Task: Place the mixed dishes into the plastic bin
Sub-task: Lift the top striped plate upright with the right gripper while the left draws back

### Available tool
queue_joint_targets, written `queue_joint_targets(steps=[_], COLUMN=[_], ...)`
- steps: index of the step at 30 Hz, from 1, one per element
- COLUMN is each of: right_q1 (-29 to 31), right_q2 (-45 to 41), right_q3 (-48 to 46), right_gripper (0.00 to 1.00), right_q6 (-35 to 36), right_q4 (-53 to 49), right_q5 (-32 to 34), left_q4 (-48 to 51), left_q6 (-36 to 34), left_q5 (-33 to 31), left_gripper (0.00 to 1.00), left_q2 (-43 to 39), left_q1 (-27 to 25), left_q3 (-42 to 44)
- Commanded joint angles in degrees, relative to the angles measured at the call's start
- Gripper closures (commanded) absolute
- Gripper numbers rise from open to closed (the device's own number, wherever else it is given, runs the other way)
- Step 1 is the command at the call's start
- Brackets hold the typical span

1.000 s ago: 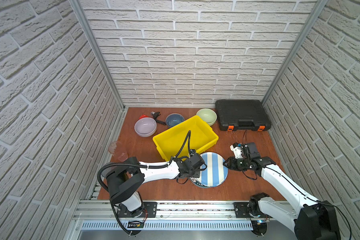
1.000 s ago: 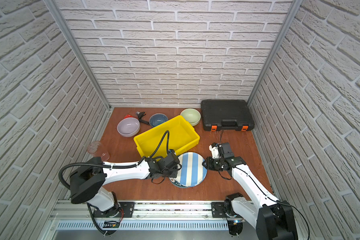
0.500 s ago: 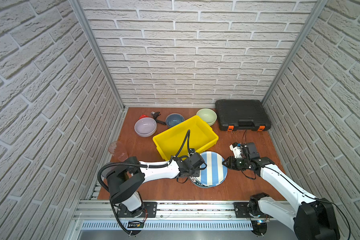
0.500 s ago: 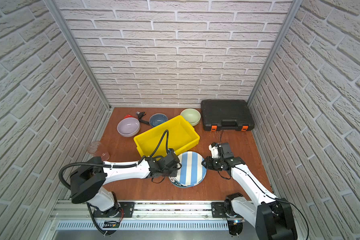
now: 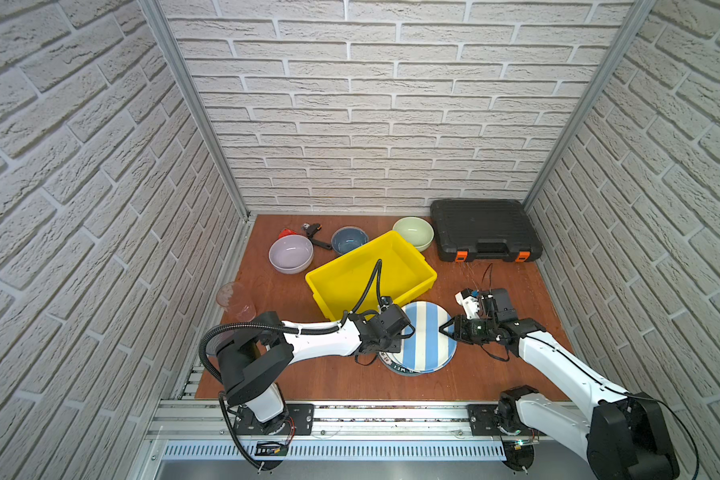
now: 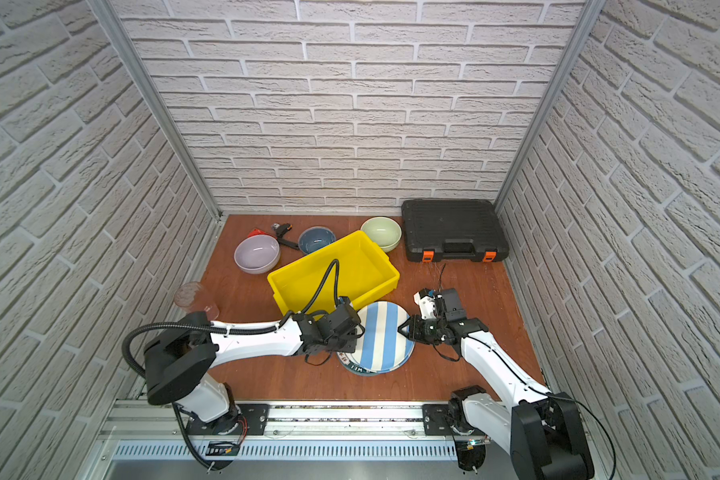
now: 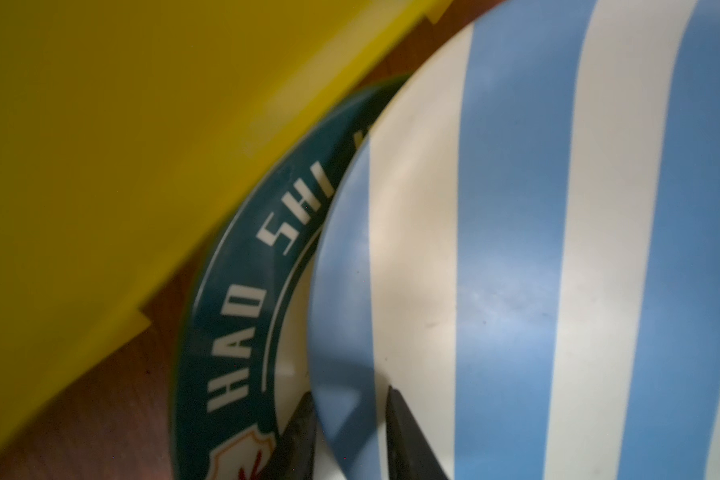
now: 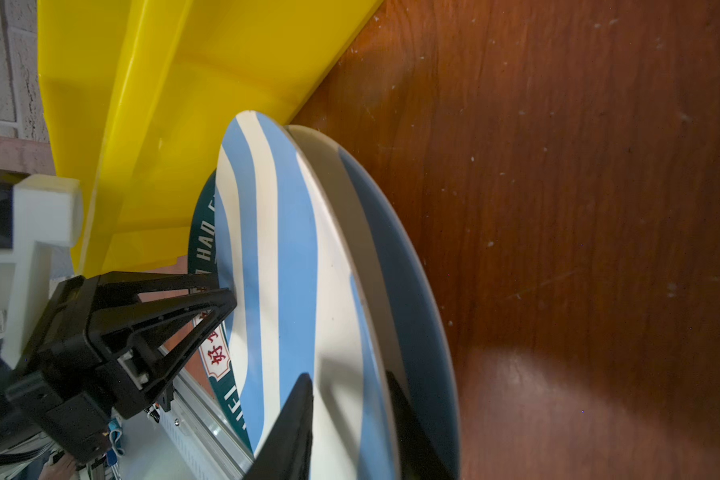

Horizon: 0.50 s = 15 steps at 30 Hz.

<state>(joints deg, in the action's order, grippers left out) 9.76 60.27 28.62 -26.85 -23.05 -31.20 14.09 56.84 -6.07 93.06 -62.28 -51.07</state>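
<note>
Jaws of left gripper and right gripper clamp the round blue-white striped plate: it is still beside the yellow plastic bin.

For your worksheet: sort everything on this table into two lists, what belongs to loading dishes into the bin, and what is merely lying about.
Belongs to the job:
- yellow bin
- blue-white striped plate
- printed plate beneath it
- lilac bowl
- dark-blue bowl
- pale-green bowl
- see-through tumbler

Just lying about:
- black case
- red-and-black wrench
</note>
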Motion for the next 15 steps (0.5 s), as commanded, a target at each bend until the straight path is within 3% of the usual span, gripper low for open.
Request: queue_joint_targets(steps=[1,15], right_q1=[0.6,0.5], right_q2=[-1.8,-4.6], right_q3=[0.1,3.3], right_gripper=[0.73,0.90], right_q6=[-0.3,1.6], right_q4=[2.5,-3.2], right_q5=[-3.0,-1.0], left_q4=[-0.2,-0.1], left_q6=[-0.9,-1.3], left_q5=[1.2,0.0], left_gripper=[0.70,0.69], left_q2=[1.4,-2.1], left_q1=[-0.2,-0.2], left_q3=[0.1,0.6])
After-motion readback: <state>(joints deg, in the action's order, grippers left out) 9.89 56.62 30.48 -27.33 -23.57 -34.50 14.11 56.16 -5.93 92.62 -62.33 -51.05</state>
